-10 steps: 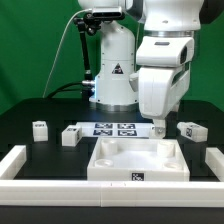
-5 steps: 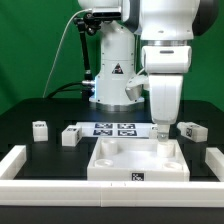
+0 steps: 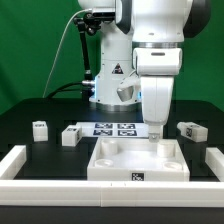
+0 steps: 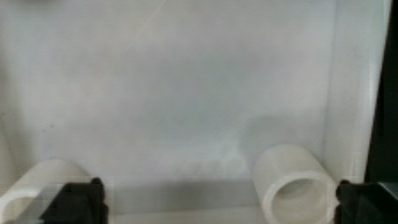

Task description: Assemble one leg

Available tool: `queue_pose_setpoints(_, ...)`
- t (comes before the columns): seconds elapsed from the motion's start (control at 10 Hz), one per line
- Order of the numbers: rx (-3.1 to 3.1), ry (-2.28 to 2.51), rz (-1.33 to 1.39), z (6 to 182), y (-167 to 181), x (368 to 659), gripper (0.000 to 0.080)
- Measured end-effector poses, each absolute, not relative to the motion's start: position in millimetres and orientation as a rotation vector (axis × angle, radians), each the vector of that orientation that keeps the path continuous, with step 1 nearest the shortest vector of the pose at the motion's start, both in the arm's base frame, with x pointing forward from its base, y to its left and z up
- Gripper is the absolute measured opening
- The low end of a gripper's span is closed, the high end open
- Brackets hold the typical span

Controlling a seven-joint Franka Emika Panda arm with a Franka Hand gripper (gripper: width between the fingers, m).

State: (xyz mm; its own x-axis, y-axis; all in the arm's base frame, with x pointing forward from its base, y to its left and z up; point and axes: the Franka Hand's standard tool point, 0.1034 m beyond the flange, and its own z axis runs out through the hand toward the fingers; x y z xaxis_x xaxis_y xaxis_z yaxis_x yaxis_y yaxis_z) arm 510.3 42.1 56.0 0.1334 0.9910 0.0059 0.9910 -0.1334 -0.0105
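My gripper (image 3: 155,136) hangs over the far right part of the large white panel (image 3: 120,165), fingers pointing down. In the wrist view the two dark fingertips (image 4: 75,203) stand wide apart at the picture's edges. Only the panel (image 4: 178,100) and two of its round corner sockets (image 4: 294,185) show between them, so my gripper (image 4: 231,205) is open and empty. Three small white legs lie on the black table: one (image 3: 40,128) at the exterior view's left, one (image 3: 70,135) beside it, and one (image 3: 188,129) at the right, past my gripper.
The marker board (image 3: 115,128) lies flat behind the panel. A raised white border runs along the table's left (image 3: 18,162), right (image 3: 213,160) and front (image 3: 110,195). The robot's base (image 3: 112,75) stands at the back.
The wrist has turned and shifted slightly toward the exterior view's left, and the fingers have come lower over the panel's far right corner. The legs have not moved.
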Motion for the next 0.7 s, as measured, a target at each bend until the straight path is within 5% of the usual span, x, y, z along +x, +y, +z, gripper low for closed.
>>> queue_pose_setpoints(0.7,-2.326,-2.039,0.024,12.3,28,477,0.0650)
